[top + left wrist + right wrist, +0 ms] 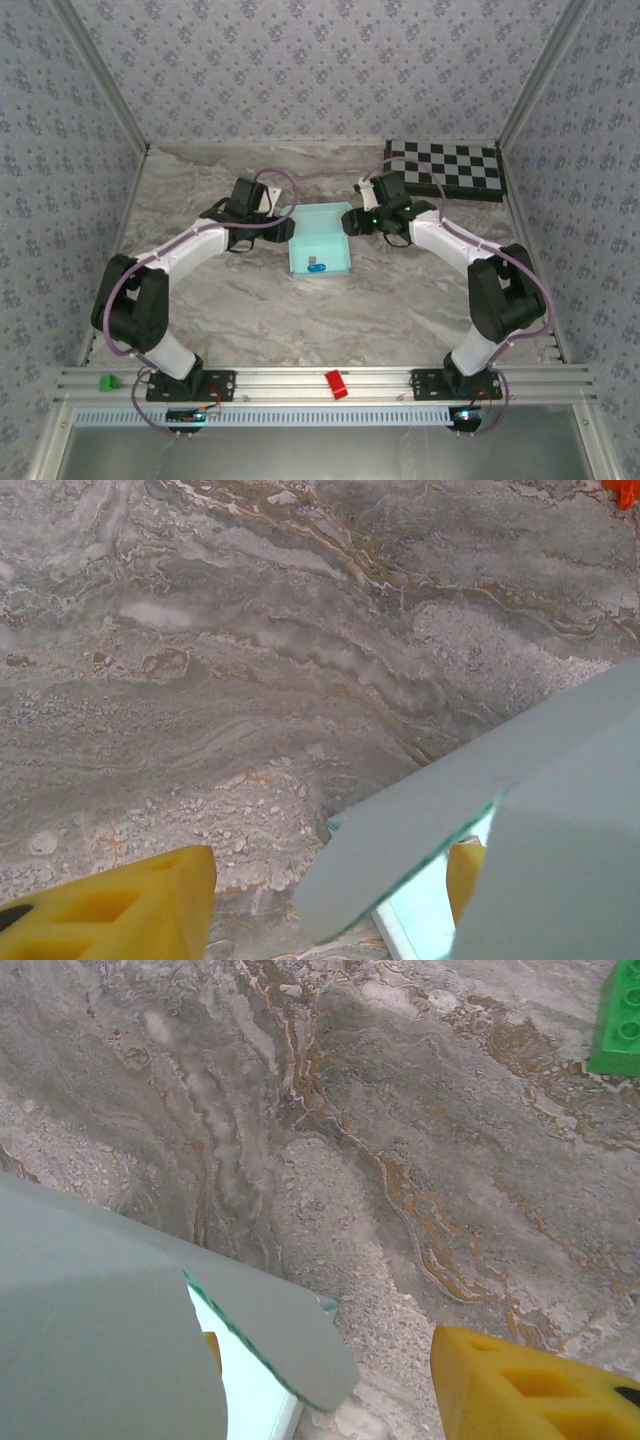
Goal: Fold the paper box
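Note:
The pale turquoise paper box point(322, 238) sits mid-table, partly folded, with raised sides and an open top. My left gripper point(284, 222) is at its left side and my right gripper point(351, 220) at its right side. In the left wrist view the gripper point(300, 905) is open: one yellow finger point(120, 905) stands over bare table, the other point(463, 875) is behind a rounded flap of the box point(430, 820). The right gripper point(370, 1385) is likewise open, straddling a flap point(285, 1335), one finger point(540, 1385) outside and one finger point(210, 1348) half hidden by card.
A black-and-white checkerboard point(448, 168) lies at the back right. A small blue item point(317, 265) rests inside the box. A red piece point(336, 384) and a green brick point(105, 381) sit on the near rail. Patterned walls enclose the marble table point(250, 310).

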### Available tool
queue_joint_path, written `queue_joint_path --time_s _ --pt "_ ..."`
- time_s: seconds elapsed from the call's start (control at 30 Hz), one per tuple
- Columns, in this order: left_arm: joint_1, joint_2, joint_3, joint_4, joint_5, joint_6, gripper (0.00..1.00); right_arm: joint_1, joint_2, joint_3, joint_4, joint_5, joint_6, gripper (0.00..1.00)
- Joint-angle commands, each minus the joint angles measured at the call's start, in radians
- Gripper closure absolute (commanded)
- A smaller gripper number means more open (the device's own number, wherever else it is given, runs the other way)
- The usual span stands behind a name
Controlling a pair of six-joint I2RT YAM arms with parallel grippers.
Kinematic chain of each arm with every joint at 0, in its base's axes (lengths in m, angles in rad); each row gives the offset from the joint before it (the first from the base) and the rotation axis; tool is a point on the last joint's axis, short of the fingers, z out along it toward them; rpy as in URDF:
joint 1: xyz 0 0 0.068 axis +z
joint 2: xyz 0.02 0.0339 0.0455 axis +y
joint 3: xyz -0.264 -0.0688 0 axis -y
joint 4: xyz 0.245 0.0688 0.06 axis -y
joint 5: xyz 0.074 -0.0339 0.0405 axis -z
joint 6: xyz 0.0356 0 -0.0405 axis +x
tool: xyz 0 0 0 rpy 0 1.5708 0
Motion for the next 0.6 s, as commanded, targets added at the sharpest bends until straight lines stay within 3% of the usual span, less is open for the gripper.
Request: queue_joint_path --time_s 0.0,0.57 --pt "0.009 0.022 0.045 0.027 0.032 0.002 0.40 -0.005 0.021 0.035 -0.007 -0.043 -0.024 0.42" --pt "0.011 0.032 0.057 0.024 0.088 0.001 0.62 0.019 0.025 0.075 -0.021 -0.020 -0.015 0.56"
